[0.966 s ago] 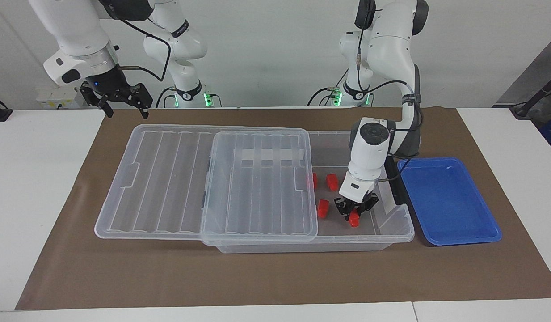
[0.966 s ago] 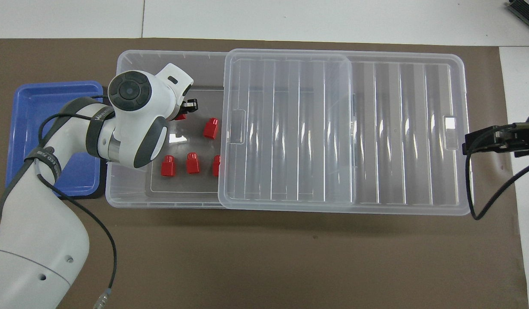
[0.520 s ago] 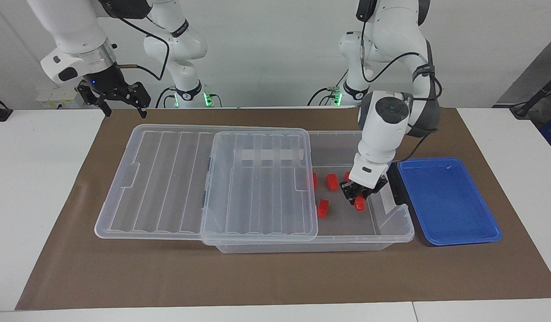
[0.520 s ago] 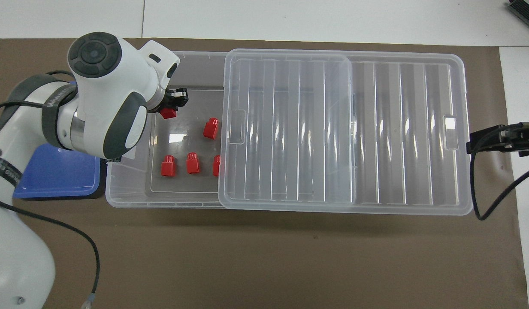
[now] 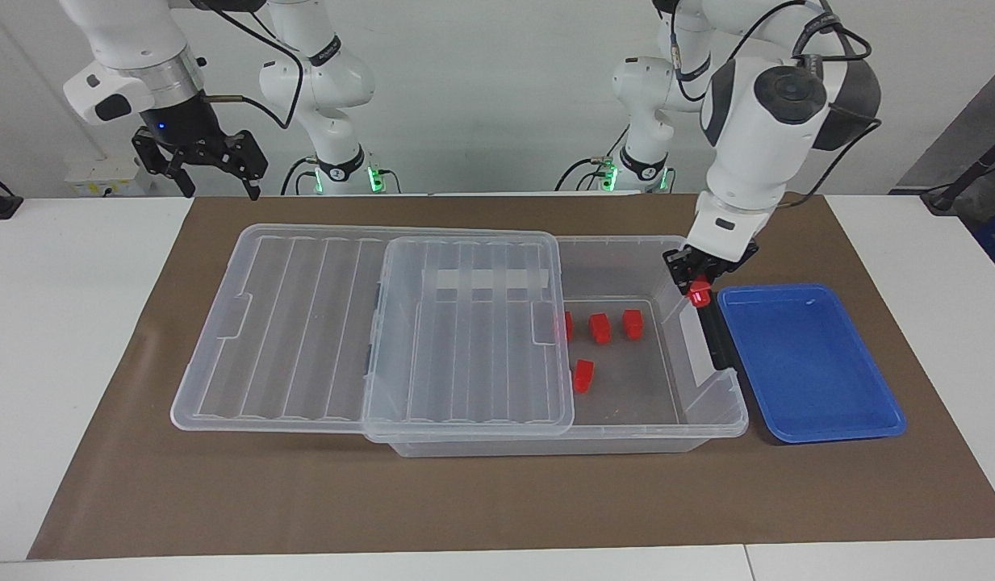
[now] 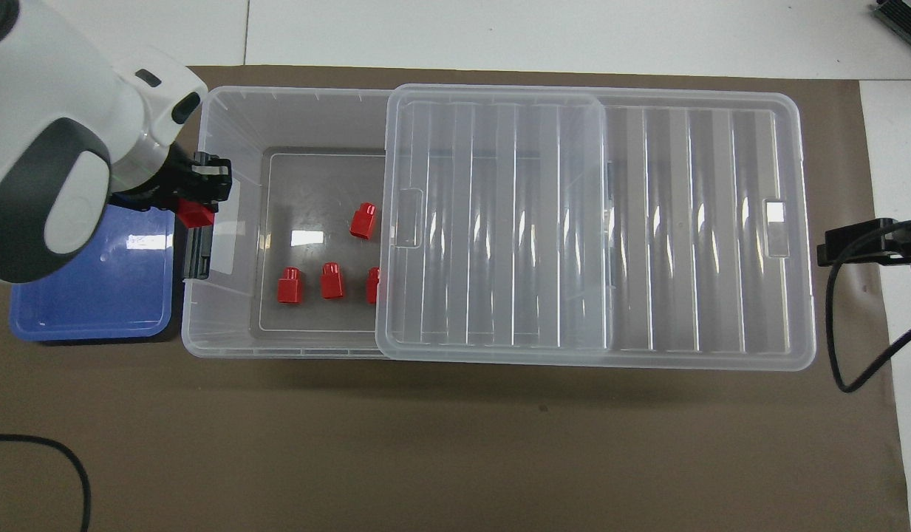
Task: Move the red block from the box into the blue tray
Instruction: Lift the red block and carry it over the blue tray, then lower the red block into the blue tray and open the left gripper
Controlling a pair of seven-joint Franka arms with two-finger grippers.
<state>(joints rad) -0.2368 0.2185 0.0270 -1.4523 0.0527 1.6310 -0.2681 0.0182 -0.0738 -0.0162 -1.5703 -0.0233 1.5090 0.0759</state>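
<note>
Red block (image 5: 698, 298) hangs in our left claw (image 5: 701, 292), clenched on it above the clear box's (image 5: 711, 420) end wall beside the blue tray (image 5: 812, 363). Four red blocks (image 5: 599, 328) lie inside. Our right claw (image 5: 215, 173) waits released, over the surface (image 5: 77, 323).

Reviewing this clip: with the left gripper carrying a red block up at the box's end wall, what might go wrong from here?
1. The left gripper holds the red block only by its top, above the box end with the black handle; released now, it may land on the rim or back inside.
2. Lowering too soon might clip that end wall before reaching the blue tray.
3. The slid-aside lid partly covers one of four remaining blocks.
</note>
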